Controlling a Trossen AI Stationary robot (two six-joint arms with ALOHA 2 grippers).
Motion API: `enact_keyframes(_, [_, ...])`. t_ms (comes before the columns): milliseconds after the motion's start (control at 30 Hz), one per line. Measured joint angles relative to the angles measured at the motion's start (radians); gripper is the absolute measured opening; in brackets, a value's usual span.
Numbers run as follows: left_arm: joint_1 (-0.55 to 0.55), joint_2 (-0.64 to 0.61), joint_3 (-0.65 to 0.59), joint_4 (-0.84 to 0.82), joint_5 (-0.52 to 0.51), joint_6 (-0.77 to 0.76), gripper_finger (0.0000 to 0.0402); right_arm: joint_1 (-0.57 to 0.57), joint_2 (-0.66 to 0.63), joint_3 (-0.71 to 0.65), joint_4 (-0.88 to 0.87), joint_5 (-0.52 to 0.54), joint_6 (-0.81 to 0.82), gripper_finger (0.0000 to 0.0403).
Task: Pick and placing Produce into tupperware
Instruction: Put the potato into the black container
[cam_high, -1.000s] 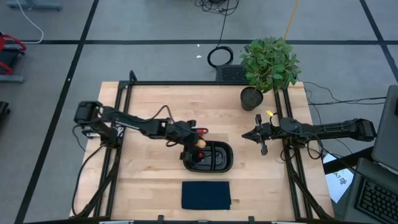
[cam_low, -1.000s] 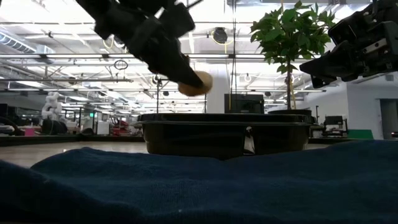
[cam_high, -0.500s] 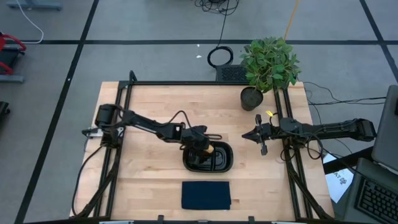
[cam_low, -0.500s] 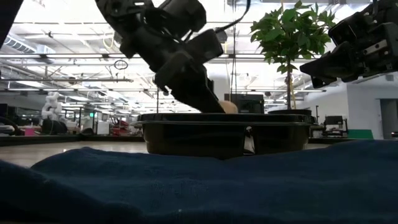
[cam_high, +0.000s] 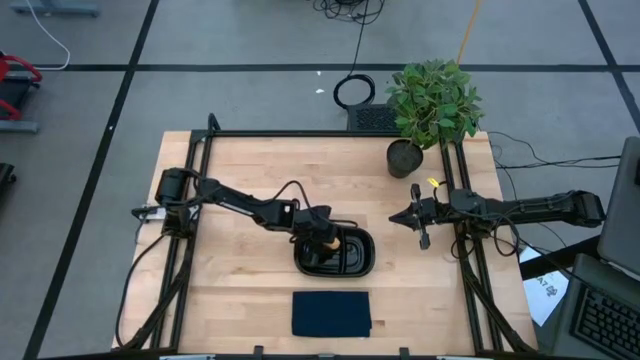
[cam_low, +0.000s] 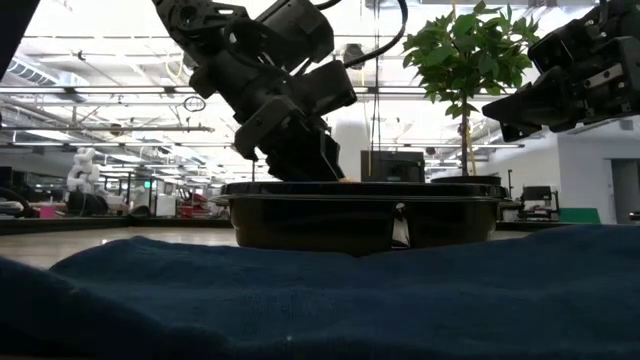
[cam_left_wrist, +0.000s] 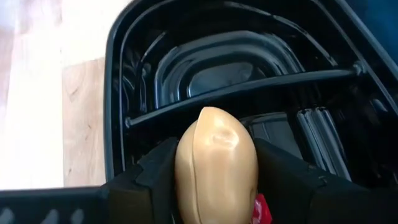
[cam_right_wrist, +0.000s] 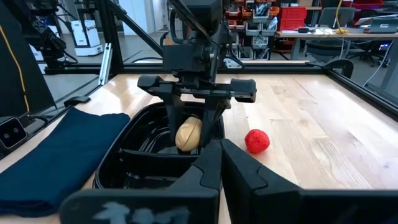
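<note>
The tupperware (cam_high: 345, 255) is a black oval container near the table's middle, and a divider (cam_left_wrist: 249, 90) splits it. My left gripper (cam_high: 328, 241) reaches down into its far-left part, shut on the tan-orange ball (cam_left_wrist: 214, 165). The same ball (cam_right_wrist: 188, 134) shows between the fingers in the right wrist view. In the low view the tupperware's rim (cam_low: 360, 188) hides it. The bright red ball (cam_right_wrist: 257, 140) lies on the wood beside the tupperware. My right gripper (cam_high: 421, 226) waits shut over the table's right side. My left gripper pinches the tan-orange ball by its two opposite sides (cam_left_wrist: 186, 177), one dark finger (cam_left_wrist: 155, 177) on each. The fingers come from above, slanting in from the table's left. The ball sits below the rim, inside the tupperware. Whether it rests on the floor cannot be told.
A folded dark blue cloth (cam_high: 331, 313) lies at the near edge, in front of the tupperware. A potted green plant (cam_high: 430, 105) stands at the far right corner. A black frame (cam_high: 300, 133) runs along the table's edges. Bare wood (cam_high: 240, 290) lies left of the tupperware.
My left gripper has carried the tan-orange ball a little toward the table's right and down. The ball went from above the tupperware's rim to below it, inside the tupperware. The gripper has stayed shut on it.
</note>
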Motion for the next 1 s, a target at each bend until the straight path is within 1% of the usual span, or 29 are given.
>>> enact_keyframes(267, [-0.002, 0.0, 0.0, -0.007, -0.005, 0.0, 0.0205, 0.0, 0.0, 0.0, 0.0, 0.0, 0.0, 0.0])
enact_keyframes(400, [-0.006, 0.0, 0.0, -0.007, 0.019, 0.001, 0.0207, 0.0, 0.0, 0.0, 0.0, 0.0, 0.0, 0.0])
enact_keyframes(600, [-0.01, 0.0, -0.001, -0.007, 0.021, 0.0, 0.0207, 0.0, 0.0, 0.0, 0.0, 0.0, 0.0, 0.0])
enact_keyframes(767, [-0.009, 0.029, -0.002, 0.012, 0.02, 0.004, 0.021, 0.0, 0.0, 0.0, 0.0, 0.0, 0.0, 0.0])
enact_keyframes(1000, [-0.009, 0.069, -0.001, 0.045, 0.019, 0.013, 0.023, 0.0, 0.003, 0.0, 0.0, 0.0, 0.007, 0.0])
